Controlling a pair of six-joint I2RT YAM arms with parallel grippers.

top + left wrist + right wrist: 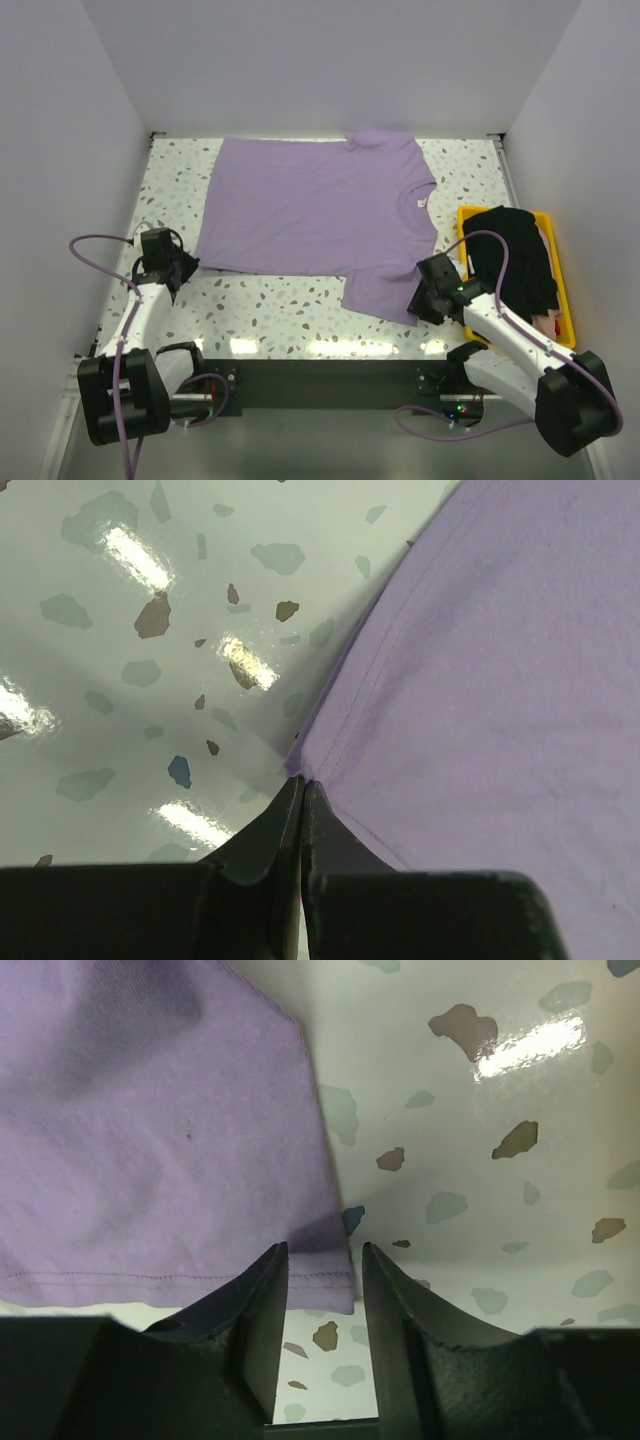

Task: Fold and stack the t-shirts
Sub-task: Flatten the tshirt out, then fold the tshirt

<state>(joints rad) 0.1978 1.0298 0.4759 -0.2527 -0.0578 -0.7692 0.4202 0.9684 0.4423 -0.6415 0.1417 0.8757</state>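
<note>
The lavender t-shirt lies spread flat on the speckled table, neck label toward the right. My left gripper is shut on the shirt's near-left hem corner, pinching it at the tips. My right gripper is open, its two fingers straddling the corner of the near sleeve; the sleeve cloth fills the upper left of the right wrist view. The black t-shirt is heaped in the yellow bin.
The yellow bin stands at the right edge of the table, close to my right arm. White walls enclose the table on three sides. Bare speckled table surface lies left of the hem corner.
</note>
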